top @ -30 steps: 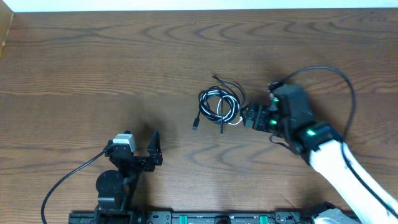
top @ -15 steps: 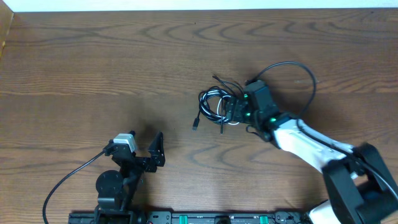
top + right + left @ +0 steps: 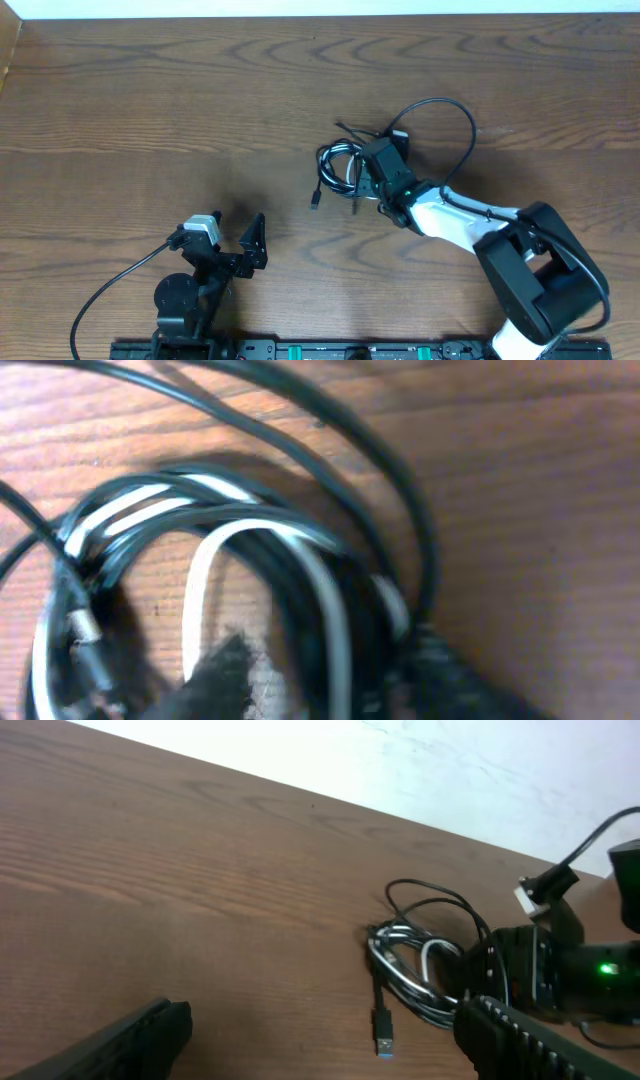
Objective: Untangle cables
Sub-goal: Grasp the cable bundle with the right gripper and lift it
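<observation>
The cables [image 3: 340,165] lie as one tangled coil of black and white cords mid-table, with a black plug [image 3: 314,203] trailing out to the left. My right gripper [image 3: 368,178] is down on the coil's right side. In the right wrist view its fingers [image 3: 225,670] straddle several black strands and a white one [image 3: 335,630]. The right gripper [image 3: 330,670] is narrowed but open, with a sliver of table showing beside the strands. A silver plug [image 3: 85,628] sits at the coil's left. My left gripper [image 3: 240,248] rests near the front, open and empty, and its wrist view shows the left gripper [image 3: 320,1030], the coil [image 3: 420,960] and the blue-tipped plug [image 3: 385,1042].
The right arm's own thick black wire [image 3: 440,105] loops above the table behind the coil. The brown wooden table [image 3: 150,100] stretches to the back edge by a white wall. A rail with electronics [image 3: 350,350] runs along the front edge.
The right gripper has moved left onto the coil's right side, and its jaws have narrowed around some strands. The left arm has shifted and turned slightly.
</observation>
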`<state>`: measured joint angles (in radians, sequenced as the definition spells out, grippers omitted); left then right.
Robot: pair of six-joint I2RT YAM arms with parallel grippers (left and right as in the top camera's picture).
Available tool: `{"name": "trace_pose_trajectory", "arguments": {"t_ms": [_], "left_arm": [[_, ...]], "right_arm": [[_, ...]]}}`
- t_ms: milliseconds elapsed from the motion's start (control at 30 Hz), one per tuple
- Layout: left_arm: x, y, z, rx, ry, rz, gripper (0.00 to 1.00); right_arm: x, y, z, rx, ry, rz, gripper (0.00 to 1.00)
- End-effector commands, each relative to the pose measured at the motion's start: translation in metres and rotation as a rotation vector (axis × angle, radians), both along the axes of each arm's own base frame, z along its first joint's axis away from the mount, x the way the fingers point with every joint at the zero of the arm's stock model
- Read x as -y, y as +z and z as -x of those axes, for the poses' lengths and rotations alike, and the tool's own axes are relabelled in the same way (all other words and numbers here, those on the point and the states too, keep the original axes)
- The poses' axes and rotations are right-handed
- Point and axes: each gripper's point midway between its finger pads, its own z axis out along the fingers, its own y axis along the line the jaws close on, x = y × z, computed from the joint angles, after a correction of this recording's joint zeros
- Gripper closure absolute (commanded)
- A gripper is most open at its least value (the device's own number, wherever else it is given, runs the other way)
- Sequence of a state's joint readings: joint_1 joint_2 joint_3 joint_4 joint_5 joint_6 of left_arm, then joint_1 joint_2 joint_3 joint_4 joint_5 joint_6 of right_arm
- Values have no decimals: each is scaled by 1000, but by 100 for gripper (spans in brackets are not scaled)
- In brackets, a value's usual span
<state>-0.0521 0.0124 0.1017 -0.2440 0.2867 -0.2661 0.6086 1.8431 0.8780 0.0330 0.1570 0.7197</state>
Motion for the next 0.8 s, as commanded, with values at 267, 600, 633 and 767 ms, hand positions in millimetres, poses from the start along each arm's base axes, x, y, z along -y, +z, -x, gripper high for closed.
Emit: {"name": "trace_pose_trajectory", "arguments": {"t_ms": [267, 600, 633, 767], "left_arm": [[2, -16, 7, -81, -11, 7, 10], [39, 6, 17, -61, -208, 193, 9], [48, 15, 21, -28, -272, 202, 10], [82, 59, 47, 146, -555, 206, 10]], "right_arm": [[-23, 2, 8, -21, 186, -44, 99], [-45, 142, 43, 122, 508, -327, 99], [-44, 153, 50, 144, 538, -328, 99], [-31, 187, 74, 189, 574, -318, 99]]}}
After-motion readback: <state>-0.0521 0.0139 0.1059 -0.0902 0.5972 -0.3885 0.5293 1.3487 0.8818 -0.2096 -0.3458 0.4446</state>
